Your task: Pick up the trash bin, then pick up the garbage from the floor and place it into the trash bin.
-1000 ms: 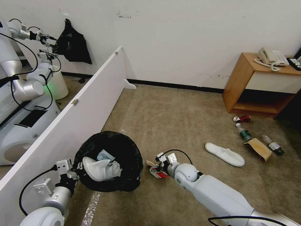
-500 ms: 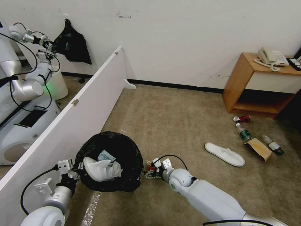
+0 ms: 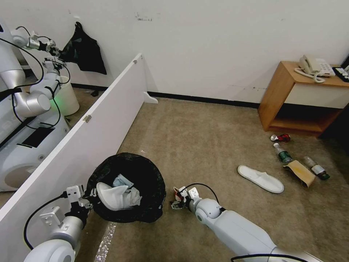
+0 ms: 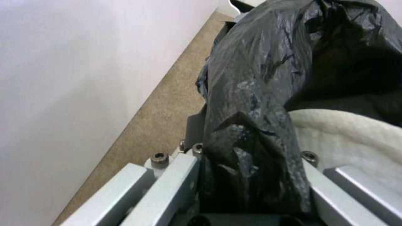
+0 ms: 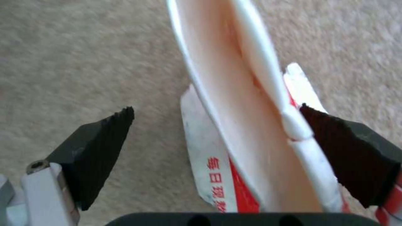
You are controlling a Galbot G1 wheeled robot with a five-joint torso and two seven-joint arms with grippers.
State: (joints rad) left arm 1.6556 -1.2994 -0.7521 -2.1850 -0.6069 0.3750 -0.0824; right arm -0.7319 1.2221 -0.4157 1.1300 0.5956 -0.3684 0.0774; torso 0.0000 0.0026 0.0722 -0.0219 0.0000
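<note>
Left gripper (image 3: pixel 88 197) at 7 o'clock in the head view, fingers clamped on the black-bagged rim of the trash bin (image 3: pixel 145 182); the left wrist view shows the bag (image 4: pixel 251 125) pinched between the metal fingers (image 4: pixel 167 188). Bin holds a white slipper (image 3: pixel 116 196) and a tissue wad (image 3: pixel 122 181). Right gripper (image 3: pixel 177 199) at 6 o'clock, low over the carpet (image 3: pixel 203 145), just right of the bin. Right wrist view: black pads (image 5: pixel 100 150) spread apart, crushed red-white carton (image 5: pixel 234 131) between them, one pad touching its edge, the other clear of it. Farther out at 3 o'clock: second slipper (image 3: pixel 260 178), brown paper bag (image 3: pixel 300 173), two bottles (image 3: pixel 283 153) (image 3: pixel 316 167), red can (image 3: pixel 280 138), all on the floor, well apart from the bin. Wooden side table (image 3: pixel 291 98) at 2 o'clock with a telephone (image 3: pixel 314 67). White partition board (image 3: pixel 91 127) runs from 8 to 11 o'clock.
</note>
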